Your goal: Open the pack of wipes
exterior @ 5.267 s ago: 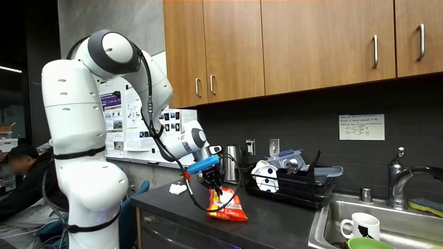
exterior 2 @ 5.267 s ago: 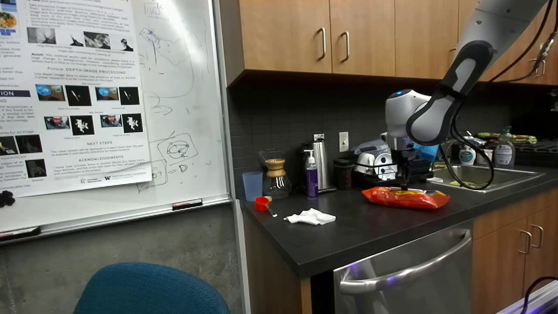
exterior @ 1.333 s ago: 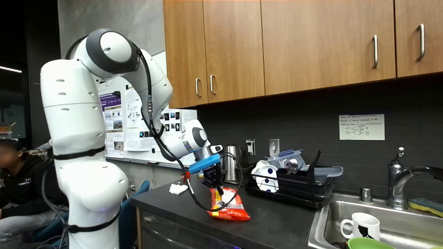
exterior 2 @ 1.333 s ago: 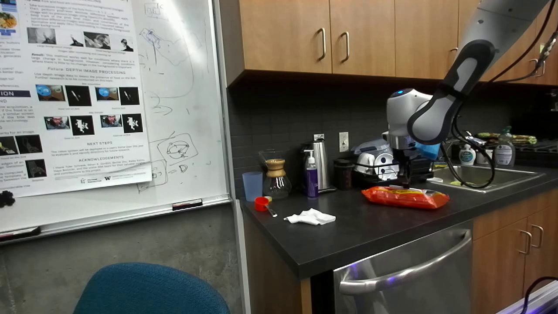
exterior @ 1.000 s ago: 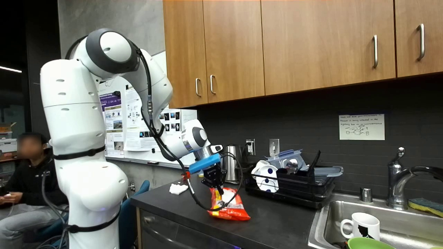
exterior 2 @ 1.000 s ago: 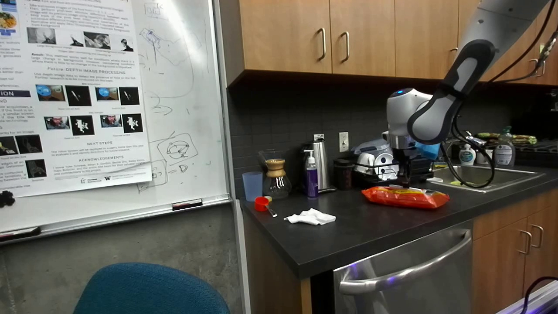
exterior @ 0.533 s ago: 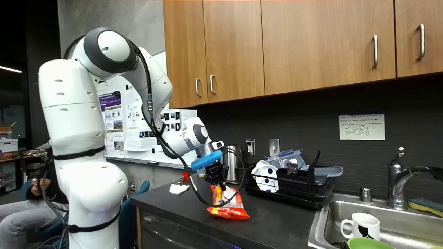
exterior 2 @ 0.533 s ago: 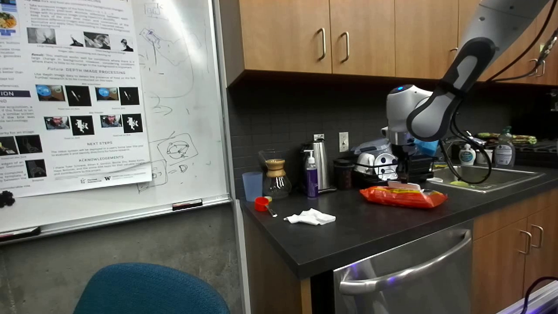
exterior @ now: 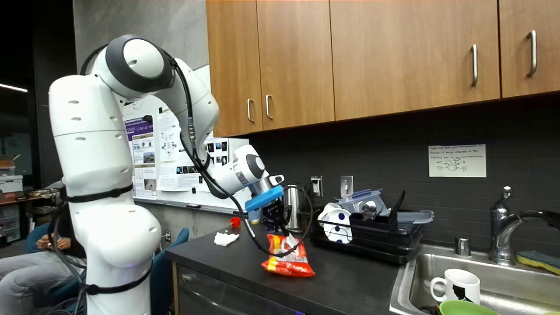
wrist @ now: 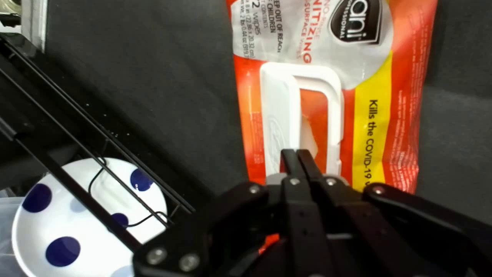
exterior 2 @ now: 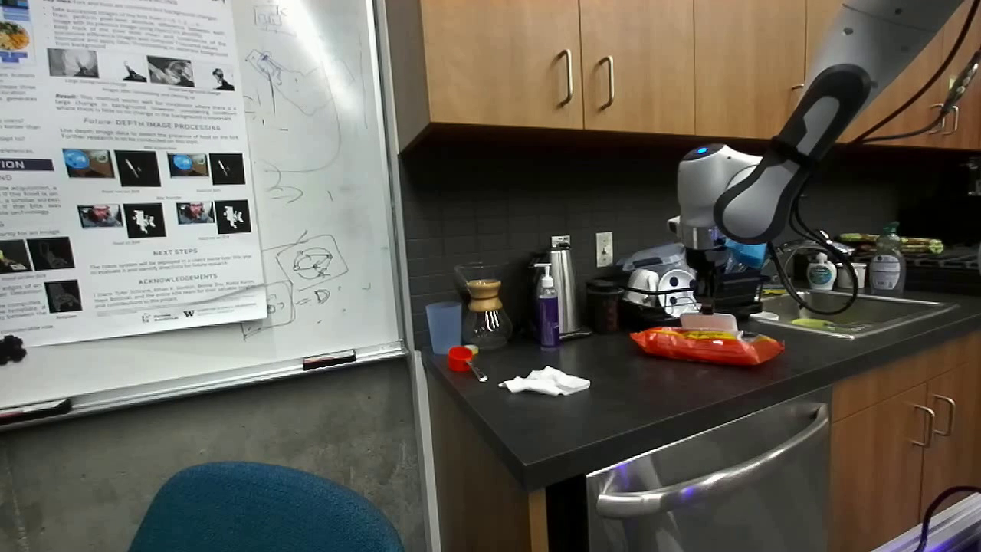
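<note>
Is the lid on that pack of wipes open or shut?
Open: the lid stands raised from its white frame in the wrist view.

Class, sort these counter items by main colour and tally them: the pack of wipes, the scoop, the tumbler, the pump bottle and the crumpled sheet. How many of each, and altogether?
Red or orange-red: 2 (pack of wipes, scoop)
Blue: 1 (tumbler)
Purple: 1 (pump bottle)
White: 1 (crumpled sheet)
Total: 5

One pack (wrist: 371, 115) has one lid (wrist: 280, 115); one gripper (wrist: 296, 151) has two fingers (wrist: 293, 169). There is one rack (exterior: 367, 243), one faucet (exterior: 501, 236), one sponge (exterior: 539, 261), one carafe (exterior 2: 484, 303), one scoop (exterior 2: 460, 358), one person (exterior: 30, 271), and three bottles (exterior 2: 549, 318).
</note>
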You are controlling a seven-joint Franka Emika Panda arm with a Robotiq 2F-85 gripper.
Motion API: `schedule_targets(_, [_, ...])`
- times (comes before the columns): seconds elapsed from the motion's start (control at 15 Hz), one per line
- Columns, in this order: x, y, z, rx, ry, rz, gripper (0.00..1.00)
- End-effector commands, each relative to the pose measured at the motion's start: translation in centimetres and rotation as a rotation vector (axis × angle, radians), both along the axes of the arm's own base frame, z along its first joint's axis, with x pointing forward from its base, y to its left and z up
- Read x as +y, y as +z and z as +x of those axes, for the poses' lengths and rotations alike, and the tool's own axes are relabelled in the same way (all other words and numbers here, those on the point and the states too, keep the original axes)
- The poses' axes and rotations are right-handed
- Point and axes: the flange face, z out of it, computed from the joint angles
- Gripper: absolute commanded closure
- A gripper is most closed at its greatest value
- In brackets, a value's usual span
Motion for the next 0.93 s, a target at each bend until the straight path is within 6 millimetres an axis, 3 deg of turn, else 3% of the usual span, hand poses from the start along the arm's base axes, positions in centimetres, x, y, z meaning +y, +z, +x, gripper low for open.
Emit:
schedule_targets(0.0, [-0.6,0.6,1.1,-0.022,0.006,-0.022,0.99])
schedule_targets(0.87, [-3.9,0.3,4.5,-0.020,-0.014,-0.017,0.99])
